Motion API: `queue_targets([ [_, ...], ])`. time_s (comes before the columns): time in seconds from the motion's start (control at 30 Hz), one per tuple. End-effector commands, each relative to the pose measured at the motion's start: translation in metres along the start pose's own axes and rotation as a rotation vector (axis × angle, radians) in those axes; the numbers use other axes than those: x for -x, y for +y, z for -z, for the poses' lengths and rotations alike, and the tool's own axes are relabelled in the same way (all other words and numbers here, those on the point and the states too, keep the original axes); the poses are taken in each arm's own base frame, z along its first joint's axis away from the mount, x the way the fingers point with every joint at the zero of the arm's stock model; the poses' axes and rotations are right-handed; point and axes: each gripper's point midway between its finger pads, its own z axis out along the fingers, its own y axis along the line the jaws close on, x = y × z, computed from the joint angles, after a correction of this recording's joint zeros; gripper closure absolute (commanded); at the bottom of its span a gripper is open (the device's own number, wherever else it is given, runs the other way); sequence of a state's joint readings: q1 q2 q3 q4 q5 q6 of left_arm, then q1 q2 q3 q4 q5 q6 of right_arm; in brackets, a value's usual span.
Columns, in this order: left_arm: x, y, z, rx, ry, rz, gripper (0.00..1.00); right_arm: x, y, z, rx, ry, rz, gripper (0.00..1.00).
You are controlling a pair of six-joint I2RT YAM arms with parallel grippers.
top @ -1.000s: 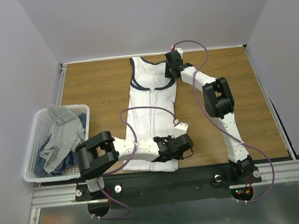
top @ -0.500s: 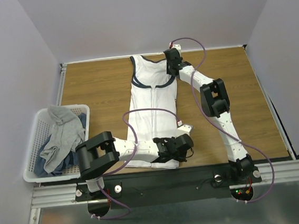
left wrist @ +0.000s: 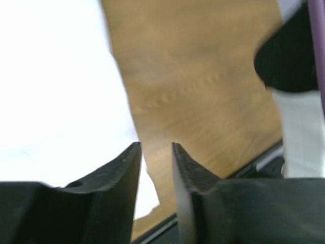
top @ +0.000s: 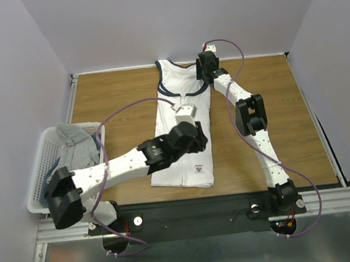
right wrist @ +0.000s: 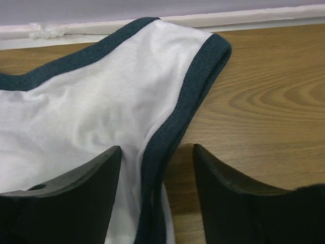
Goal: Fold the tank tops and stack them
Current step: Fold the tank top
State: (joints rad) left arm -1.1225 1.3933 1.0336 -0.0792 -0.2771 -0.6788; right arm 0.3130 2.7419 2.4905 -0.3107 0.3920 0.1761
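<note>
White cloth edged in navy, the tank top (top: 179,171) lies flat and lengthwise down the middle of the counter (top: 116,99). Its neck points to the far edge and its hem sits close to the near edge. The right tool (right wrist: 156,152) is down at the shoulder strap (right wrist: 198,66) by the far edge. Its fingers are spread wide, one on each side of the strap's navy border, and they are not pinching it. The left tool (left wrist: 155,152) hangs over the top's right side about midway along. Its fingers are parted by a narrow gap with nothing between them, white cloth to one side and bare wood beneath. Grey tank tops (top: 78,153) are heaped in a white lattice basket (top: 42,165) at the counter's left edge, near the front corner.
</note>
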Motion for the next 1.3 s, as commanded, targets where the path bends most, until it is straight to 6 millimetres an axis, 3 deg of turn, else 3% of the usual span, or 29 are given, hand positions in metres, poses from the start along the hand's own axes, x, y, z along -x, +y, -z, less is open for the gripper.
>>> queue_targets([
  [0.0,0.027,0.072,0.022,0.198,-0.099,0.112,0.53,0.059,-0.007,0.021,0.007,-0.105,-0.025,0.27],
  [0.07,0.029,0.105,0.036,0.238,-0.128,0.182,0.5,0.069,-0.008,0.032,0.015,-0.109,-0.043,0.18],
  [0.1,0.024,0.115,0.044,0.239,-0.137,0.211,0.49,0.09,-0.01,0.049,0.015,-0.137,-0.067,0.15],
  [0.17,0.019,0.13,0.051,0.262,-0.145,0.24,0.47,0.11,-0.017,0.069,0.008,-0.162,-0.101,0.11],
  [0.2,0.011,0.14,0.056,0.277,-0.144,0.268,0.46,0.119,-0.021,0.091,0.018,-0.16,-0.132,0.1],
  [0.27,0.0,0.152,0.059,0.305,-0.142,0.298,0.46,0.116,-0.024,0.111,0.035,-0.132,-0.169,0.1],
  [0.3,-0.006,0.158,0.06,0.321,-0.138,0.318,0.46,0.085,-0.027,0.116,0.032,-0.06,-0.192,0.1],
  [0.33,-0.019,0.169,0.06,0.35,-0.126,0.353,0.46,0.097,-0.028,0.146,0.07,-0.068,-0.221,0.1],
  [0.37,-0.025,0.175,0.061,0.369,-0.125,0.376,0.46,0.088,-0.022,0.162,0.1,-0.045,-0.223,0.1],
  [0.4,-0.034,0.182,0.063,0.401,-0.11,0.393,0.46,0.036,-0.026,0.167,0.074,0.058,-0.216,0.11],
  [0.43,-0.041,0.191,0.064,0.435,-0.118,0.426,0.46,0.048,-0.029,0.2,0.099,0.032,-0.242,0.11],
  [0.47,-0.045,0.197,0.067,0.461,-0.118,0.441,0.46,0.034,-0.017,0.218,0.141,0.06,-0.233,0.12],
  [0.5,-0.05,0.202,0.069,0.482,-0.115,0.455,0.46,0.01,-0.015,0.23,0.149,0.105,-0.244,0.13],
  [0.53,-0.059,0.211,0.074,0.507,-0.118,0.479,0.46,-0.034,-0.019,0.243,0.145,0.183,-0.215,0.15],
  [0.57,-0.062,0.213,0.075,0.505,-0.116,0.491,0.46,-0.041,-0.005,0.274,0.197,0.178,-0.191,0.16],
  [0.6,-0.066,0.213,0.076,0.498,-0.113,0.495,0.46,-0.052,-0.004,0.289,0.198,0.184,-0.197,0.16],
  [0.63,-0.072,0.216,0.078,0.49,-0.107,0.506,0.46,-0.096,-0.011,0.299,0.181,0.253,-0.164,0.16],
  [0.67,-0.076,0.216,0.079,0.484,-0.101,0.512,0.45,-0.098,0.001,0.326,0.25,0.248,-0.169,0.19],
  [0.7,-0.08,0.218,0.08,0.483,-0.097,0.52,0.44,-0.11,0.003,0.338,0.274,0.269,-0.174,0.21],
  [0.77,-0.089,0.222,0.085,0.481,-0.092,0.541,0.44,-0.155,-0.002,0.363,0.279,0.353,-0.179,0.23],
  [0.93,-0.1,0.226,0.091,0.449,-0.101,0.577,0.44,-0.181,-0.024,0.412,0.31,0.391,-0.31,0.3],
  [1.27,-0.108,0.234,0.09,0.514,-0.072,0.586,0.44,-0.247,-0.022,0.455,0.358,0.585,-0.337,0.35],
])
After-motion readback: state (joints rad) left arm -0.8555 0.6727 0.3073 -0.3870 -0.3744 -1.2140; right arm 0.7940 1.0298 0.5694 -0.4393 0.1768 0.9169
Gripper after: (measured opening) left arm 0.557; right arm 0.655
